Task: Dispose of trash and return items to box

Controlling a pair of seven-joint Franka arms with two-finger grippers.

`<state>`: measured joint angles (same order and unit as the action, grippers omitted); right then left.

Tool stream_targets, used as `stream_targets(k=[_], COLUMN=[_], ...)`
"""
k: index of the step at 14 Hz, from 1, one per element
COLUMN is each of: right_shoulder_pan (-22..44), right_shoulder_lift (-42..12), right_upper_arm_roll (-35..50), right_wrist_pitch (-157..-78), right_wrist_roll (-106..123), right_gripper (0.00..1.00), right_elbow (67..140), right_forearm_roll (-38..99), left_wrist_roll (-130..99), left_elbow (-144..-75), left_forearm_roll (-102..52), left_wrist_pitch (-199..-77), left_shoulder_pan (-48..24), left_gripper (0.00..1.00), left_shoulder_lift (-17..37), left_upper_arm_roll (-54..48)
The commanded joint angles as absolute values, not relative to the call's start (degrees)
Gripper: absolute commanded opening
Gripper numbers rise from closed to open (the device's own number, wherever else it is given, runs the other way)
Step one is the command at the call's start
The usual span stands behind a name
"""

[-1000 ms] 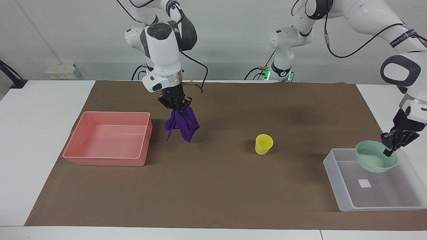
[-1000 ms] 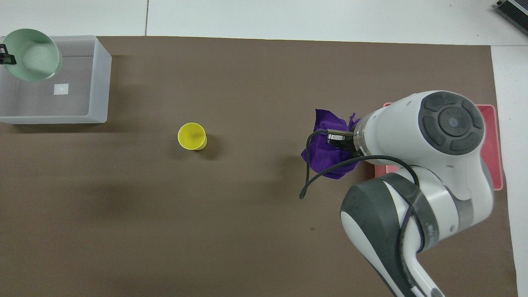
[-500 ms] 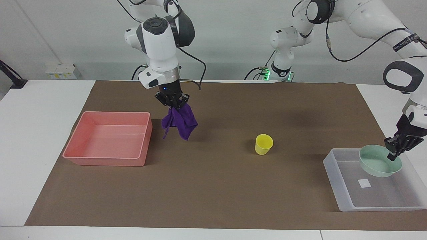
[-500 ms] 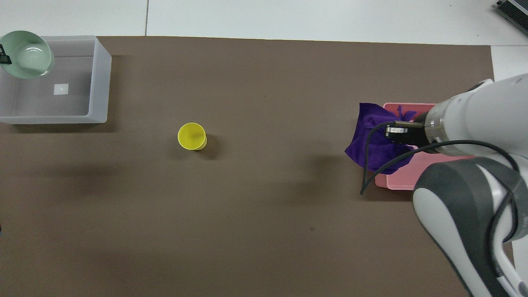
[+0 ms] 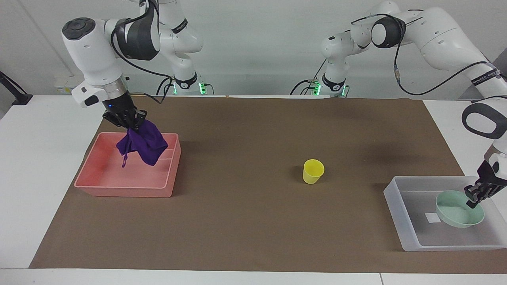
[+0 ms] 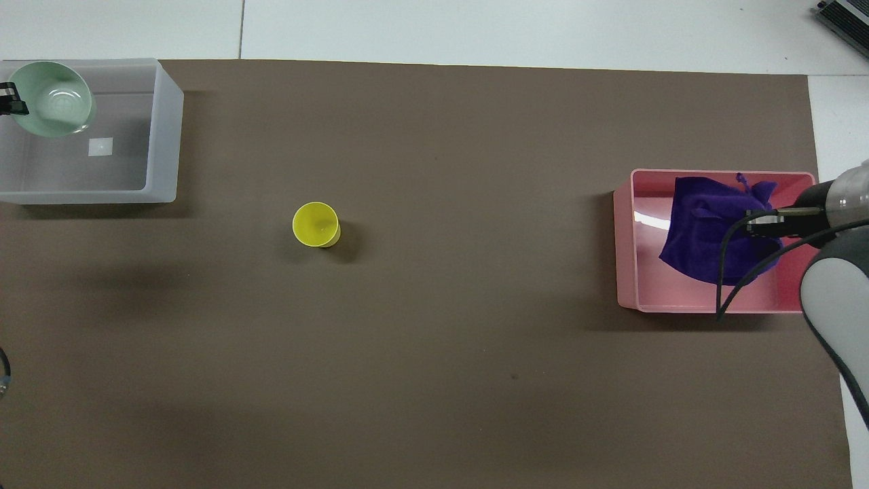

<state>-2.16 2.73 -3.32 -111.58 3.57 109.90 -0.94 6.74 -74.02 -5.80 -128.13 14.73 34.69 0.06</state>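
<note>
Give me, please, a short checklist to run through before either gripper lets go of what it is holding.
1. Right gripper shut on the purple rag: ok.
2. Rag hangs over the pink bin, not the mat: ok.
3. Rag's string inside the bin's rim: ok, by the overhead view.
4. Left gripper shut on the mint bowl at its rim: ok.
5. Bowl resting on the floor of the translucent box: cannot tell.
6. Yellow cup in the box: not ok, it stands upright on the mat.

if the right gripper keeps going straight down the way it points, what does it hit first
Likely the floor of the pink bin: the right gripper hangs over it, shut on the purple rag, which would touch down first. How far down is unclear.
</note>
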Motion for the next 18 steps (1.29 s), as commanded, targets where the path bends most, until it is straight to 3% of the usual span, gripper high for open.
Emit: stream_targets(k=[1, 6, 8, 10, 11, 12, 13, 18], right_shoulder_pan=[-4.74, -5.98, -5.89, -5.89, -5.89, -5.89, -5.89, -5.89], right_shoulder_lift=[3.61, 2.81, 2.73, 2.37, 2.29, 2.2, 1.94, -0.7], right_upper_arm_roll=[-2.46, -2.46, -2.46, -2.46, -2.46, -2.46, -2.46, -2.46], right_wrist_pitch=[-116.18, -119.97, -120.06, -120.15, -120.15, -120.15, -120.41, -127.43], right_wrist_roll=[7.11, 8.61, 8.53, 8.53, 8.53, 8.53, 8.53, 8.09], right_gripper=[0.0, 0.0, 0.0, 0.0, 0.0, 0.0, 0.0, 0.0], right_elbow=[114.51, 116.89, 117.07, 117.16, 117.16, 117.16, 117.16, 120.41], right_forearm_roll=[-0.88, -0.88, -0.88, -0.88, -0.88, -0.88, -0.88, -0.88], left_wrist_roll=[6.77, 6.77, 6.77, 6.77, 6.77, 6.68, 6.94, 7.03], left_elbow=[-78.73, -88.23, -88.59, -88.59, -88.59, -88.51, -88.33, -88.51], left_forearm_roll=[-4.92, -4.83, -4.92, -4.83, -4.83, -4.92, -4.83, -4.22], left_wrist_pitch=[-134.19, -139.48, -138.78, -138.52, -138.52, -138.6, -139.04, -135.2], left_shoulder_pan=[15.29, 15.12, 15.29, 15.29, 15.21, 14.94, 15.2, 11.44], left_gripper=[0.0, 0.0, 0.0, 0.21, 0.44, 0.89, 1.0, 1.0], left_shoulder_lift=[34.72, 32.52, 31.99, 31.99, 31.91, 31.9, 31.82, 25.77], left_upper_arm_roll=[-0.44, -0.35, -0.35, -0.35, -0.35, -0.26, -0.26, -0.35])
